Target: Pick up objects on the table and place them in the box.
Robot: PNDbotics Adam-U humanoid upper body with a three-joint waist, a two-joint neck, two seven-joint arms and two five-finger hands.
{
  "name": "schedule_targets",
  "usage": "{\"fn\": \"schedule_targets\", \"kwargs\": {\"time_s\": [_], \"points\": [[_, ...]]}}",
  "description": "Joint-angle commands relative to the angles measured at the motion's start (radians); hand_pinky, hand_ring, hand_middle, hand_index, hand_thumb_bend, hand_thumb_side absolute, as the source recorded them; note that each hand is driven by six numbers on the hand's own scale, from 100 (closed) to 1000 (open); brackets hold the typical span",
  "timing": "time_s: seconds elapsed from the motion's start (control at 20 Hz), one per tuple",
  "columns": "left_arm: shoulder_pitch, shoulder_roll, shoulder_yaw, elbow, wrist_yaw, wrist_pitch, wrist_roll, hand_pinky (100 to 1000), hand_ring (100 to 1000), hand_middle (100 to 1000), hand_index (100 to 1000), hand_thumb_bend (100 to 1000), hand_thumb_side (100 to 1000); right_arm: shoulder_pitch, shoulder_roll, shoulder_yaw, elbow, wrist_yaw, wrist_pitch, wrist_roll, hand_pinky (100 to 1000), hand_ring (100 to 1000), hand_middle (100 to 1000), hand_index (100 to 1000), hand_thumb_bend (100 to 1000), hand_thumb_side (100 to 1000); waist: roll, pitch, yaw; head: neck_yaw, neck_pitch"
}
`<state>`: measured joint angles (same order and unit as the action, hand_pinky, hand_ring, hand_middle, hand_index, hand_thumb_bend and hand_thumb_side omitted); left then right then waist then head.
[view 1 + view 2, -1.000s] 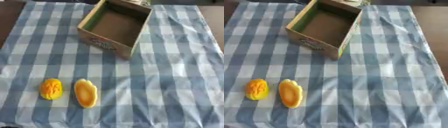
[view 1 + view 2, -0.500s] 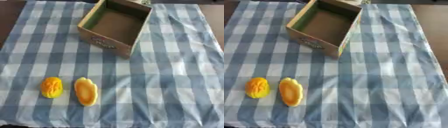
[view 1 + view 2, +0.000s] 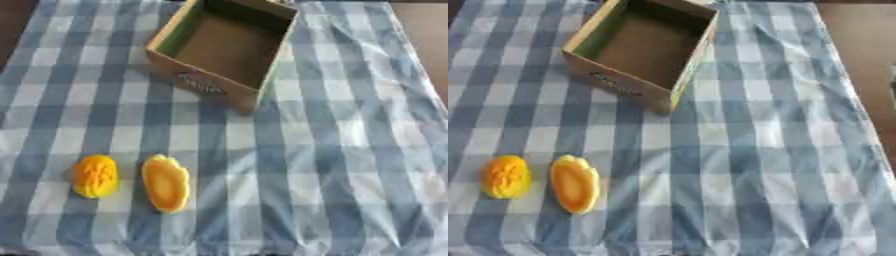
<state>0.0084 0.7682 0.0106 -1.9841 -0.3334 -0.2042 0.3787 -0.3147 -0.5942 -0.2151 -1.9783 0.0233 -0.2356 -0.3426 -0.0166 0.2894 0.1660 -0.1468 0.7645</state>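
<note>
Neither of the robot's hands shows in either view, so nothing can be said about whether their fingers are apart, together or clamped on anything.

The work lies on a surface (image 3: pixel 350 150) covered with a blue-and-white checked cloth (image 3: pixel 306 190). Toward the near left of the cloth lie two yellow-orange things, just beside each other but apart, with a strip of cloth visible between them. The one further left is a rounded yellow object (image 3: pixel 94 176) with a bumpy or ridged top. The one to its right is a longer oval orange object (image 3: pixel 166 182), lying flat with its long axis running roughly toward and away from the camera; its rim looks lighter than its middle. Neither is in the box.

There is one box (image 3: pixel 223 52), an open cardboard one, at the far side of the cloth, well apart from the two objects. It sits askew to the checks, one corner pointing toward the near right. Its inside looks dark and bare, with a green tint on the inner left wall; the near outer wall carries some printing that is too blurred to read.

The right eye view shows a strip of bare brown surface (image 3: pixel 859 60) beyond the cloth's right edge, wider than in the left eye view, and a small pale shape at the very right border that cannot be made out.
</note>
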Motion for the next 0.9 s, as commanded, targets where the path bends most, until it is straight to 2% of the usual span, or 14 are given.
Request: {"fn": "schedule_targets", "kwargs": {"time_s": [0.05,0.15,0.35,0.55,0.7,0.8,0.85,0.9], "points": [[-0.006,0.102,-0.031,-0.016,-0.07,0.004,-0.093,786,752,712,890,344,391,-0.006,-0.034,-0.011,-0.022,-0.001,0.003,0.001,754,858,733,745,100,604,0.004,-0.013,0.001,0.004,-0.004],[-0.008,0.144,-0.061,-0.016,-0.107,0.002,-0.16,792,758,720,900,361,421,-0.007,-0.036,-0.01,-0.022,-0.002,0.002,0.003,754,858,733,745,100,604,0.006,-0.013,0.001,0.005,-0.004],[0.003,0.226,-0.112,-0.016,-0.138,0.011,-0.267,811,779,742,907,453,458,-0.007,-0.039,-0.007,-0.022,-0.003,0.003,0.006,755,858,733,745,100,606,0.011,-0.016,0.002,0.005,0.001],[0.005,0.28,-0.153,-0.016,-0.142,0.036,-0.349,826,798,759,908,501,436,-0.009,-0.04,-0.004,-0.022,-0.005,0.003,0.01,755,858,733,745,100,609,0.018,-0.018,0.003,0.01,0.005],[-0.018,0.287,-0.184,-0.016,-0.108,0.042,-0.413,842,814,775,910,518,369,-0.012,-0.039,-0.001,-0.022,-0.008,0.003,0.013,755,858,733,745,100,610,0.019,-0.019,-0.002,0.014,0.005],[-0.032,0.288,-0.201,-0.016,-0.077,0.045,-0.465,853,824,785,914,522,261,-0.013,-0.038,-0.001,-0.022,-0.009,0.003,0.014,754,858,733,745,100,611,0.02,-0.019,-0.005,0.019,0.005],[-0.038,0.286,-0.208,-0.016,-0.061,0.048,-0.487,852,823,784,911,501,168,-0.013,-0.038,-0.001,-0.022,-0.01,0.003,0.015,754,858,733,745,100,612,0.02,-0.019,-0.006,0.021,0.005],[-0.045,0.284,-0.215,-0.016,-0.041,0.053,-0.505,852,823,784,911,501,168,-0.014,-0.038,0.0,-0.022,-0.011,0.003,0.015,754,858,733,745,100,612,0.021,-0.019,-0.007,0.022,0.005]]}}
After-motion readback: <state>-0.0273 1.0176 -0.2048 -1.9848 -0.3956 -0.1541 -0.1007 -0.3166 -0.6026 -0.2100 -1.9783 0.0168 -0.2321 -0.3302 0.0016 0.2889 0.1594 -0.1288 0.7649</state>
